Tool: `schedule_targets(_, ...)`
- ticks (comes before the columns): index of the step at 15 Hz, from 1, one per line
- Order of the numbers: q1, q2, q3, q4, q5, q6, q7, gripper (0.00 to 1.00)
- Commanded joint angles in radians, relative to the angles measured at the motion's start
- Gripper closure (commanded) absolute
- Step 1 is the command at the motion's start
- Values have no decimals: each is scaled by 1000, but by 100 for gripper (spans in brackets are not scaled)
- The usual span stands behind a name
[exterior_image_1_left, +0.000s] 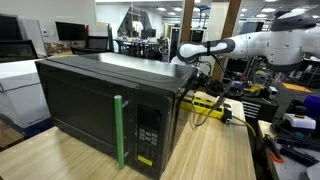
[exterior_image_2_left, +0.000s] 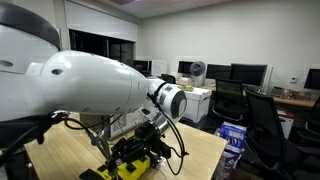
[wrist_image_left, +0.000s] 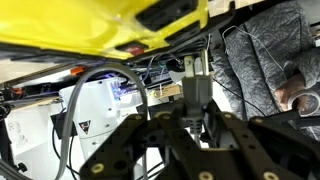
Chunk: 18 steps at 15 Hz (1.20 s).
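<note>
A white Franka robot arm (exterior_image_1_left: 250, 42) reaches behind a black microwave oven with a green door handle (exterior_image_1_left: 90, 100) on a light wooden desk (exterior_image_1_left: 215, 150); its black fingers (wrist_image_left: 135, 135) hover just beside a yellow-and-black plastic box (exterior_image_1_left: 206, 101) lying on the desk behind the oven; the fingers are closed on a small gray object

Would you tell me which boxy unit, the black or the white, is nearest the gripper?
The black microwave with the green handle: the gripper hangs behind its rear corner; the white unit stands beyond its opposite side.
</note>
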Motion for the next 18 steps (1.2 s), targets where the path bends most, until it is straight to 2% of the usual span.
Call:
schedule_targets(1, -32, 0, 9, -47, 7, 11, 0, 94)
schedule_targets(12, -33, 0, 0, -53, 14, 27, 0, 94)
schedule_targets(18, -56, 0, 2, -107, 43, 76, 0, 94)
